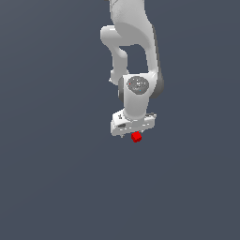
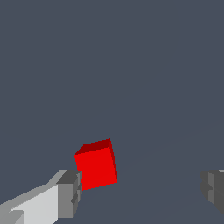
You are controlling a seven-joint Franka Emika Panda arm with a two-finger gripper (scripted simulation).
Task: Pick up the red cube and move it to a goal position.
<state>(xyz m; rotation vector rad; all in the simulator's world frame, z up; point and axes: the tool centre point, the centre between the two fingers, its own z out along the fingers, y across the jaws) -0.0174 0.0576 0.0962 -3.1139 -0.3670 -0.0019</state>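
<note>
The red cube (image 1: pixel 136 137) is tiny and bright red. It sits just under the white hand of my gripper (image 1: pixel 131 135) in the exterior view. In the wrist view the red cube (image 2: pixel 96 165) lies between the two fingers of my gripper (image 2: pixel 142 190), slightly turned. It is right beside one grey fingertip (image 2: pixel 70 192) and may touch it. The other fingertip (image 2: pixel 213 188) stands far from the cube with a wide gap. The jaws are open and hold nothing. In the exterior view the hand hides most of the fingers.
A plain dark grey surface (image 1: pixel 56 178) fills both views. The white arm (image 1: pixel 133 42) rises from the hand toward the top of the exterior view. Nothing else shows.
</note>
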